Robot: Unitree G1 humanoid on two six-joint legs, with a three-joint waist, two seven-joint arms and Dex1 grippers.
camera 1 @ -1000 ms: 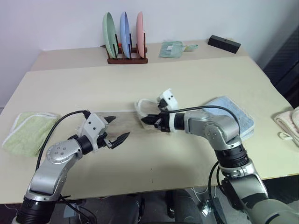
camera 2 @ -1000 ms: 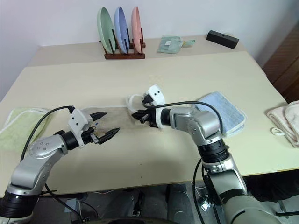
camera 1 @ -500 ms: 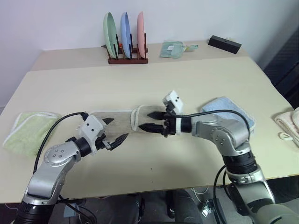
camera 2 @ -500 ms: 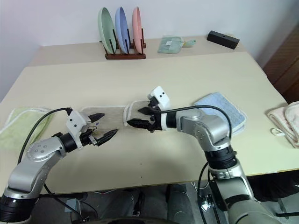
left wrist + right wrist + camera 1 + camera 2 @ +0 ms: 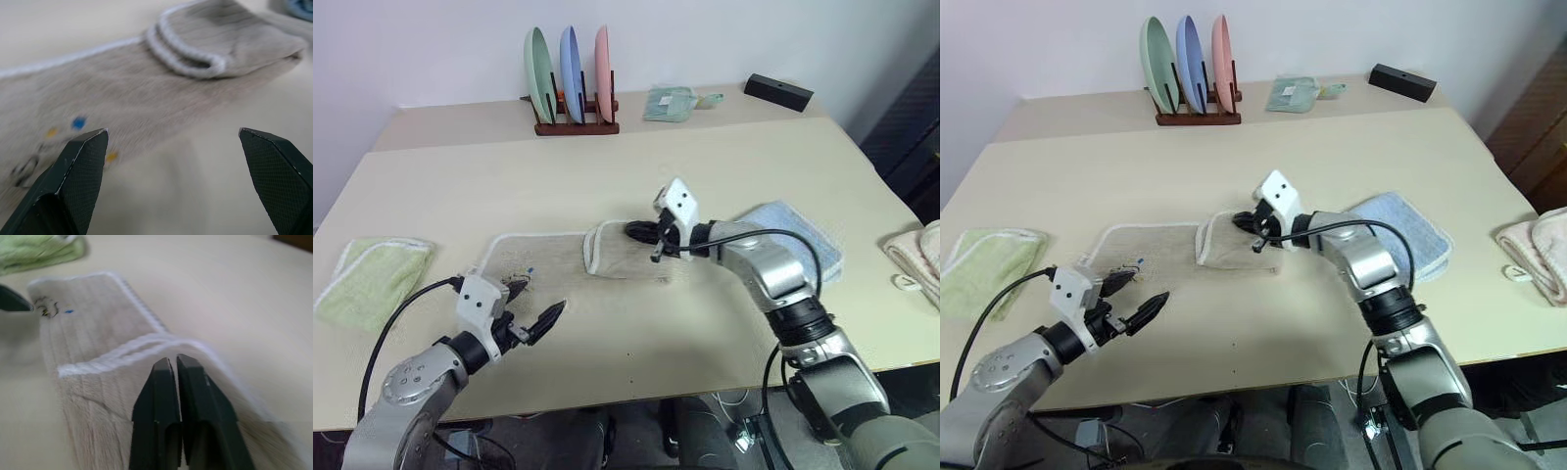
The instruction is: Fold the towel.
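The beige towel (image 5: 548, 257) lies flat at mid-table, its right part (image 5: 622, 250) folded over to the left, white corded edge on top. A small dark mark sits near its near-left corner. My right gripper (image 5: 642, 233) hovers shut over the folded part; in the right wrist view its fingertips (image 5: 173, 363) meet just above the towel (image 5: 98, 328) with nothing seen between them. My left gripper (image 5: 534, 315) stands open just off the towel's near-left corner, close to the table. In the left wrist view the towel (image 5: 146, 93) lies beyond its spread fingers (image 5: 83, 181).
A light green towel (image 5: 367, 284) lies at the left edge and a light blue folded towel (image 5: 803, 235) right of my right arm. At the back stand a rack of three plates (image 5: 570, 73), a green dustpan (image 5: 668, 103) and a black box (image 5: 778, 93). A pale towel (image 5: 920, 255) sits far right.
My right gripper let go of the lifted towel edge, which now lies folded over, then shut again above it. My left gripper drew back toward the table's near edge and sank.
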